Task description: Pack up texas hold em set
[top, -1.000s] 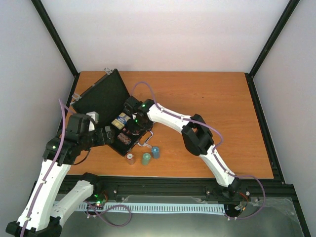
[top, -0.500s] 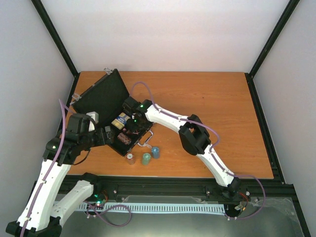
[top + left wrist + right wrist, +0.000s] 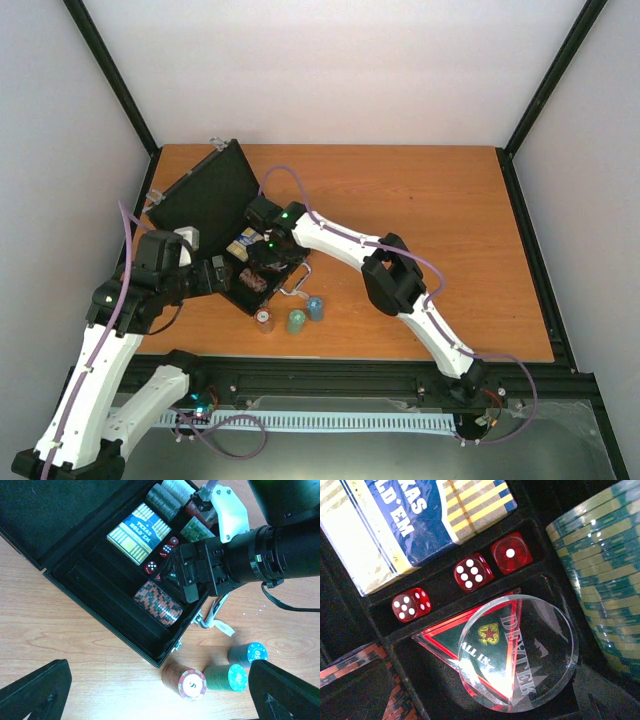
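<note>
Clear plastic disc (image 3: 517, 652) lies flat on the black triangle (image 3: 445, 642) in one compartment of the case (image 3: 95, 597), directly under the right tool (image 3: 182, 580). That tool's jaws stand apart and hold nothing. Three red dice (image 3: 472, 572) sit in the slot just beyond the tool, with a card deck (image 3: 420, 515) behind them. Green chips (image 3: 600, 575) lie to one side of the tool and a red-brown row (image 3: 159, 602) to the other. The case stands open on the bench (image 3: 420, 220), lid raised. The left tool (image 3: 160, 695) hovers wide and empty near the case's front edge. Three chip stacks (image 3: 225, 677) stand on the bench ahead of it, outside the case.
</note>
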Robot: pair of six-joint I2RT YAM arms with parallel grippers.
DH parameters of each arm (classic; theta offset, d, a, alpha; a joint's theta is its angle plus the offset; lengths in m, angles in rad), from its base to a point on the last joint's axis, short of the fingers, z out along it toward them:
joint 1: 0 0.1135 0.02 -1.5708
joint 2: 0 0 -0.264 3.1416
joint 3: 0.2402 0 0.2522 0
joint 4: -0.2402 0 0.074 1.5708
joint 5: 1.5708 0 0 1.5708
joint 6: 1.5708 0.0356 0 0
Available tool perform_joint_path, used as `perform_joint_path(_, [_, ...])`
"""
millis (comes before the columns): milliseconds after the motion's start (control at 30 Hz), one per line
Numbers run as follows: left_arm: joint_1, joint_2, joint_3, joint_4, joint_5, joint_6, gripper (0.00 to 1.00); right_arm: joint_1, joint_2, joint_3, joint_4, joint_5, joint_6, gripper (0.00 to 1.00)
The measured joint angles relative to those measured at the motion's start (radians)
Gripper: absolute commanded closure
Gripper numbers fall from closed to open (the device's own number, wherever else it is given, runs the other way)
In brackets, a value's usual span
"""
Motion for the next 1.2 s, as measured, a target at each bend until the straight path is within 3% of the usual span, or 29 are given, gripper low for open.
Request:
perform_joint_path(567, [0.000,0.000,0.000,0.001,0.000,0.000,0.00,-0.013,-0.143,-0.040,-0.016,0.011,-0.023,0.00])
perform_joint_path(733, [0.000,0.000,0.000,0.001,0.000,0.000,0.00,-0.008,-0.169,-0.087,-0.027,0.075,-0.029,0.00])
perform_joint_path(933, [0.000,0.002,0.000,0.000,0.000,0.000,0.00,-0.003,-0.251,-0.272,-0.075,0.168,-0.034,0.00])
perform_joint_path(1200, [0.000,0.023,0.027,-0.014,0.000,0.001,0.00,0.016,-0.470,-0.550,-0.102,0.172,-0.033,0.04])
